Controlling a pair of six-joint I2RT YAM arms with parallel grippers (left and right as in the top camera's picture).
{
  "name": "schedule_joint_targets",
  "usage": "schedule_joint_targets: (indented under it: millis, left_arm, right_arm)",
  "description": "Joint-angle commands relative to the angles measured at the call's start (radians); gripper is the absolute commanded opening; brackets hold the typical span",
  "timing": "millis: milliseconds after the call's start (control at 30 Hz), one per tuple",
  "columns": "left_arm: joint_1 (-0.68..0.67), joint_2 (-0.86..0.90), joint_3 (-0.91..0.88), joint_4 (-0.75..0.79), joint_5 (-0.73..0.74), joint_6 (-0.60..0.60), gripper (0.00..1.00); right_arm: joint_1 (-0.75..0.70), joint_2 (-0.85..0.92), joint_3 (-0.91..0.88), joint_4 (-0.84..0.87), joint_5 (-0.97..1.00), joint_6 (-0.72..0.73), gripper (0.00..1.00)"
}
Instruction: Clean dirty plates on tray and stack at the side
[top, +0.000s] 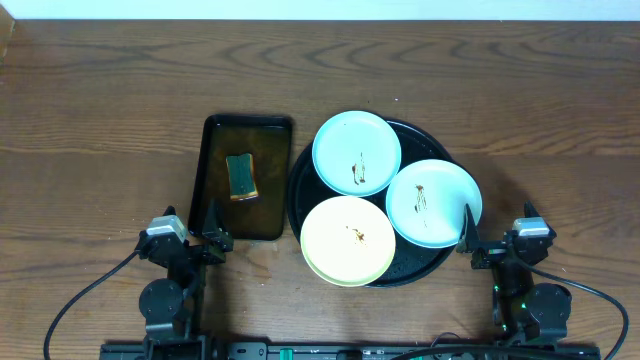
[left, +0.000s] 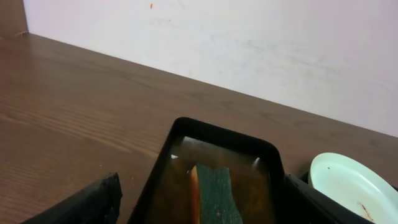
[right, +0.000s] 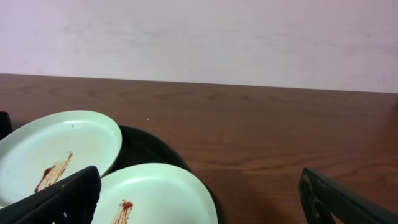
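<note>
Left claw: your left claw (left: 200, 186) is spread wide with nothing between its black fingers (left: 93, 202), which sit at the bottom corners of the left wrist view.
Right claw: your right claw (right: 200, 180) is also spread wide and holds nothing.
Far plate: the pale blue round plate at the far side (top: 356, 152) lies flat with a thin brown smear at its centre. It overhangs the tray's far left rim.
Right plate: the pale blue round plate on the right (top: 433, 203) lies flat and carries a brown smear. One finger of your right claw ends just beside its near right edge.
Near plate: the pale yellow round plate (top: 347, 240) lies flat with a small brown mark at its centre. It reaches over the tray's near left rim.
Plate spacing: the three edges meet near the tray's middle. You cannot tell which edge lies on top.
Round tray: the large round glossy black tray (top: 298, 190) sits right of the table's middle and carries all three plates.
Rectangular tray: the smaller black rectangular tray (top: 215, 160) stands just left of the round one and holds brownish liquid. Your left claw is at its near end.
Sponge: the green sponge with an orange side (top: 241, 176) lies in that liquid.
Table: the dark brown wooden table (top: 100, 120) lies under everything.
Wall: the pale plain wall (left: 249, 43) stands behind the table's far edge.
</note>
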Motion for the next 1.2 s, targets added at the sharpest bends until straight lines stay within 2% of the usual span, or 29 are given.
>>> schedule_joint_targets:
  millis: [0, 633, 900, 1167]
  left_arm:
    - [0.003, -0.002, -0.013, -0.037, 0.021, 0.018, 0.81]
    - [0.003, -0.002, -0.013, -0.037, 0.021, 0.018, 0.81]
    - [0.003, -0.002, -0.013, -0.037, 0.021, 0.018, 0.81]
    - [0.003, -0.002, -0.013, -0.037, 0.021, 0.018, 0.81]
  right_arm:
    - [0.012, -0.002, -0.001, -0.004, 0.01, -0.001, 0.99]
    - [0.012, 0.005, -0.001, 0.0, 0.027, -0.005, 0.99]
    - [0.011, 0.005, 0.001, 0.281, 0.079, -0.023, 0.99]
    - [0.011, 0.068, 0.109, 0.263, 0.08, -0.072, 0.99]
